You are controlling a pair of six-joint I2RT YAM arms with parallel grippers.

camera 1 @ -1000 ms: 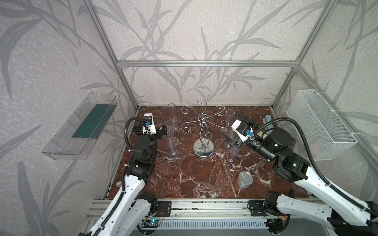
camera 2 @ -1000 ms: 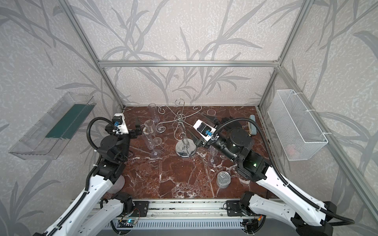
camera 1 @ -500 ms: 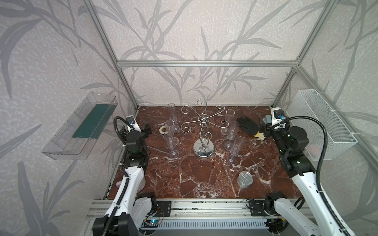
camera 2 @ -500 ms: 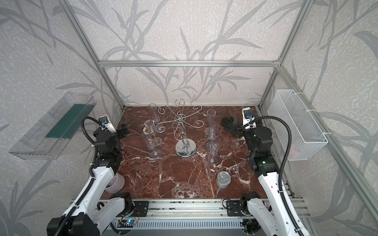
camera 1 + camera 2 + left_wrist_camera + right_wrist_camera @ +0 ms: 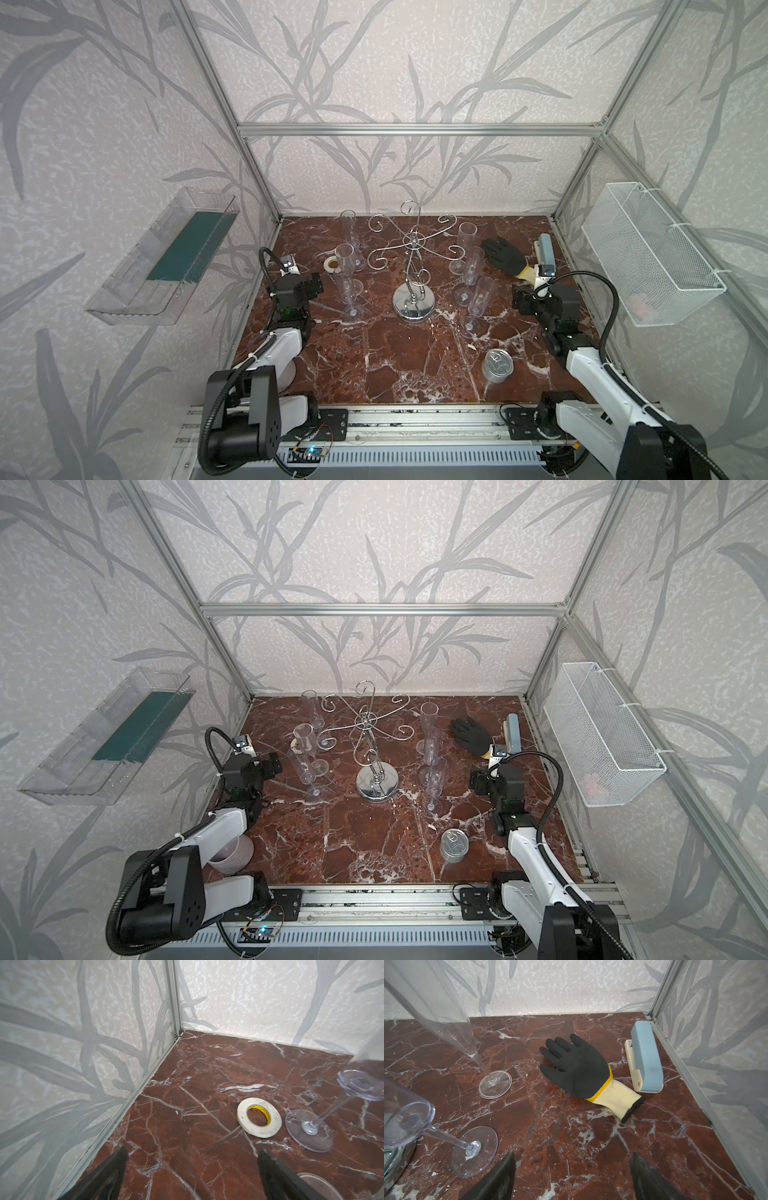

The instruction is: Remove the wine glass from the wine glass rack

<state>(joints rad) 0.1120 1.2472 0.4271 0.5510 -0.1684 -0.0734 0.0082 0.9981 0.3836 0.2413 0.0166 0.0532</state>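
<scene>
Both spread wide, empty, left gripper (image 5: 192, 1150), right gripper (image 5: 573, 1155), wine glass rack (image 5: 414, 309) between, apart.

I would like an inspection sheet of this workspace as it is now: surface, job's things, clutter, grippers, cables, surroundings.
surface: red-brown marble tabletop, no spill seen.
job's things: wine glass rack at centre, no glass on its arms; six wine glasses stand on the marble, three each side.
clutter: tape roll, black glove, blue stapler, tin can, lilac cup.
grippers: left gripper and right gripper open, empty.
cables: black hoses loop over both arms, clear of the glasses.
surroundings: clear bin on left wall, white mesh basket on right wall.
</scene>
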